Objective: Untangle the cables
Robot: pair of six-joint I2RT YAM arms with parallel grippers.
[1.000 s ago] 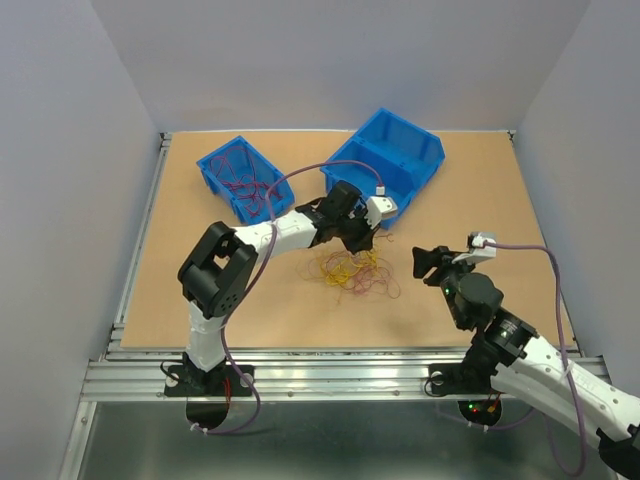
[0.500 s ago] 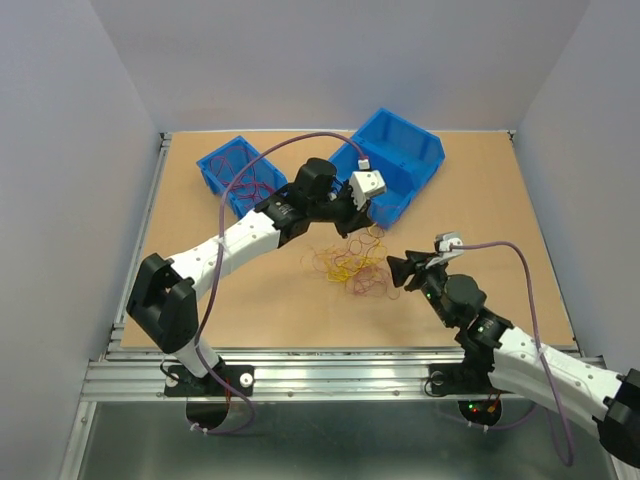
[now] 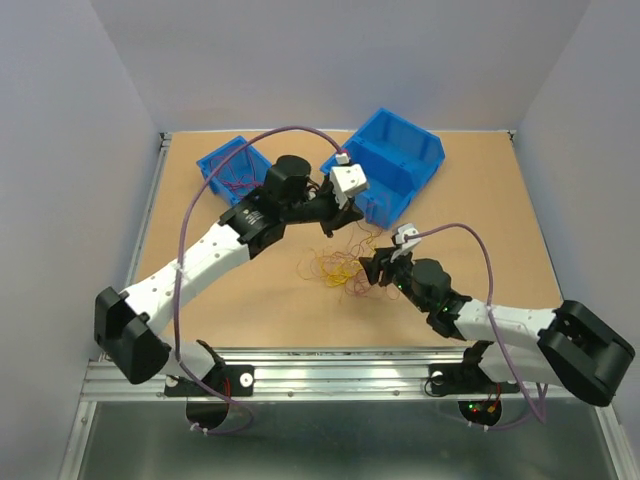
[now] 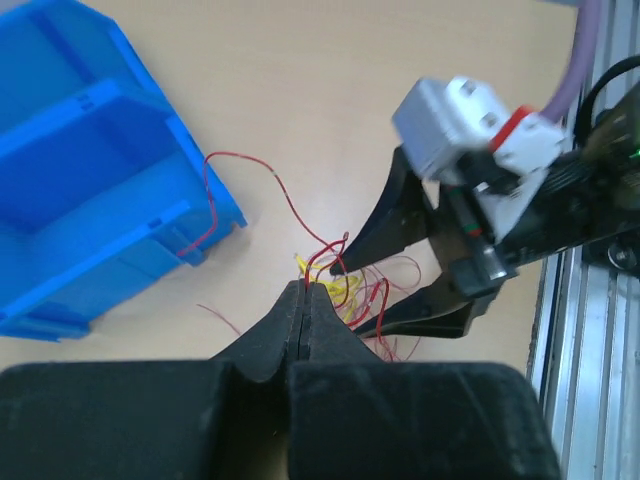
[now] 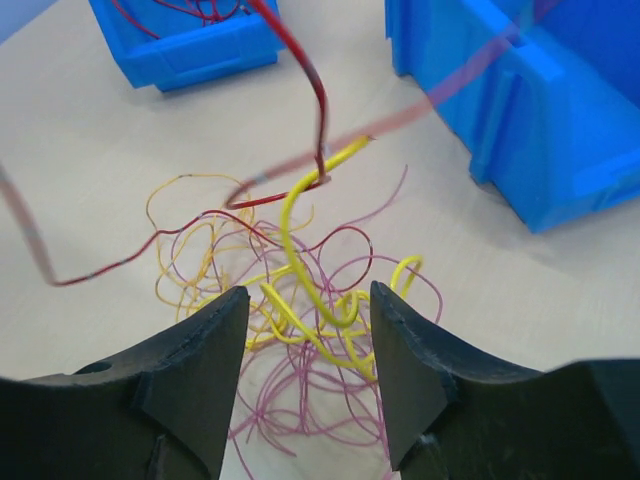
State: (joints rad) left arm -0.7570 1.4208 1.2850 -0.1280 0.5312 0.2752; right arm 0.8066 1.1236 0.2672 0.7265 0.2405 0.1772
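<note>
The cables (image 3: 337, 268) lie as a loose tangle of red, orange, yellow and purplish loops on the brown table. My left gripper (image 3: 330, 222) hangs above the tangle's far side. In the left wrist view this gripper (image 4: 304, 287) is shut on a red cable (image 4: 322, 252), which hangs in slack loops down to the pile. My right gripper (image 3: 373, 270) sits low at the tangle's right edge. It stands open (image 5: 309, 295), with yellow loops (image 5: 300, 305) lying between its fingers and nothing gripped. The lifted red cable (image 5: 318, 105) rises in front of it.
A small blue bin (image 3: 232, 172) holding more red wires stands at the back left. A larger blue bin (image 3: 400, 160) stands at the back right, close behind the left gripper. The table's metal rail (image 3: 330, 360) runs along the near edge.
The left arm has stretched out and swung back-left, pulling the red cable up from the pile. The right gripper has slid left to the tangle's edge, still open.
</note>
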